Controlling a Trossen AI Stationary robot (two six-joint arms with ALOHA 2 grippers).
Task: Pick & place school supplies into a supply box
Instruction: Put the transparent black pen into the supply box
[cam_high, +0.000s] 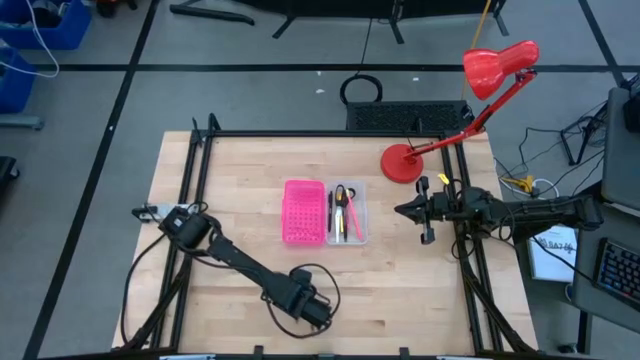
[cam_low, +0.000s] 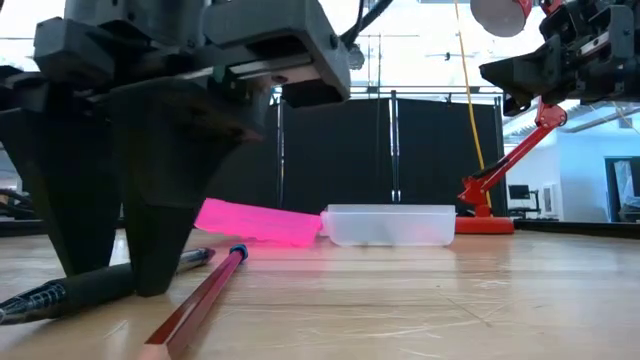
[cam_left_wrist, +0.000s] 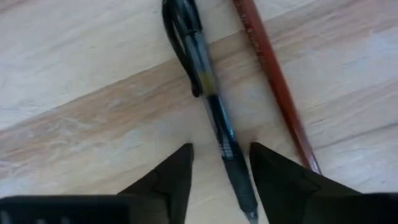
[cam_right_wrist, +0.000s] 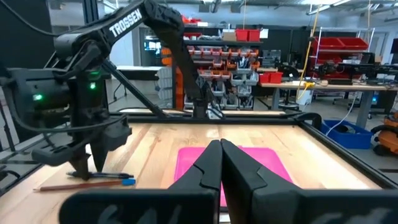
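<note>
Left gripper (cam_left_wrist: 219, 165) is down at the near edge of the table (cam_high: 240, 170), its fingers apart on either side of a black pen (cam_left_wrist: 211, 102) that lies flat on the wood. Just beside the pen lies a reddish-brown pencil (cam_left_wrist: 273, 87), close to one finger; my worry is that closing here could nudge it or pinch both, and a thin pen gripped near its tip may swing or slip when lifted. Well away at mid-table sits the clear box (cam_high: 347, 212), already holding pens and small scissors, with a pink panel (cam_high: 303, 211) alongside. Right gripper (cam_high: 402, 210) waits beyond the box, fingers together. A red desk lamp (cam_high: 480, 90) stands at the far corner of the pale wood top; shelves and benches fill the room behind.
</note>
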